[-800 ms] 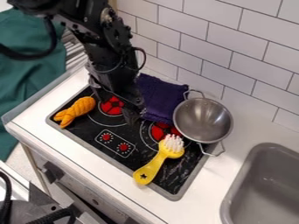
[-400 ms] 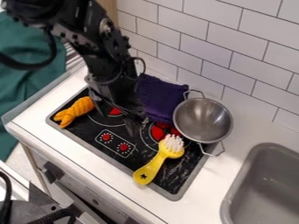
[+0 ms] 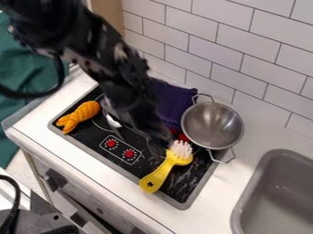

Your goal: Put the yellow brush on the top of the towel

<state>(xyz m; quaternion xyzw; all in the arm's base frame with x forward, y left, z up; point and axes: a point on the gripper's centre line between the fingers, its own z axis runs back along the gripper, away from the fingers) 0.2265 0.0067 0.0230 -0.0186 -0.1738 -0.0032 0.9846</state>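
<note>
Your gripper (image 3: 142, 145) is open, fingers spread, low over the stovetop (image 3: 192, 194), one fingertip just beside the head of the yellow brush (image 3: 158, 177); can't tell you if they touch. Brush lies bristles up, handle end across the stovetop's front edge, head toward the two-handled metal pot (image 3: 211, 125), apart from the purple towel (image 3: 177, 103) at the back edge. You've also got an orange soft toy (image 3: 79, 115) by the stovetop's left corner.

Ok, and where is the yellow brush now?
The yellow brush lies across the front edge of the black stove top, in front of the metal pot, its white bristles toward the pot.
</note>
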